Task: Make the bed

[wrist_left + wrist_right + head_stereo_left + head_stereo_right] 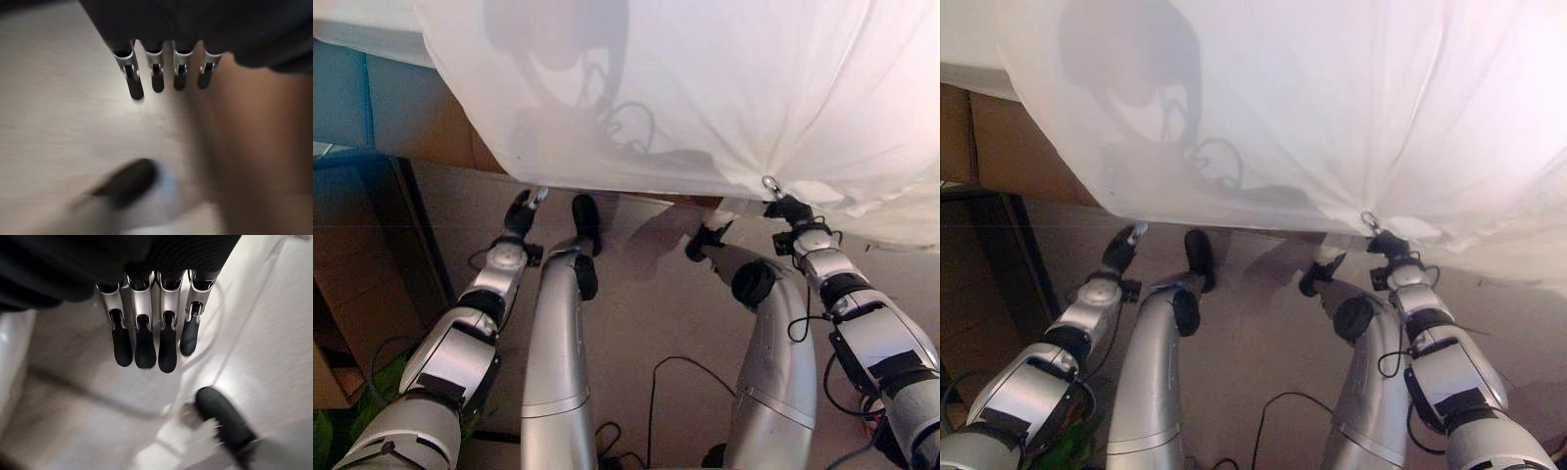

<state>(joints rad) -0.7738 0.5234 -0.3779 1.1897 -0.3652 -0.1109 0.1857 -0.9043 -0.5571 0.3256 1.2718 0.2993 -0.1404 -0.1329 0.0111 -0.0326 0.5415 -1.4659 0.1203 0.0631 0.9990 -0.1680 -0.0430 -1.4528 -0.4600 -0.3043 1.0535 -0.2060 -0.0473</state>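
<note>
A white sheet (705,78) hangs over the bed's edge across the top of the eye views, its hem loose above the floor. My right hand (786,210) is raised to the hem, where the sheet's folds run together at a fingertip touching the cloth. In the right wrist view its fingers (145,345) are straight, the thumb (222,416) stands apart, and pale floor (274,333) lies past them. My left hand (521,213) sits just below the hem at the left. Its fingers (134,83) are straight, its thumb (129,181) is apart, and it holds nothing.
The brown bed base (431,122) shows under the sheet at the left, with a blue-grey panel (342,93) beside it. Dark low furniture (362,255) stands at the far left. Beige floor (646,294) lies below the hem.
</note>
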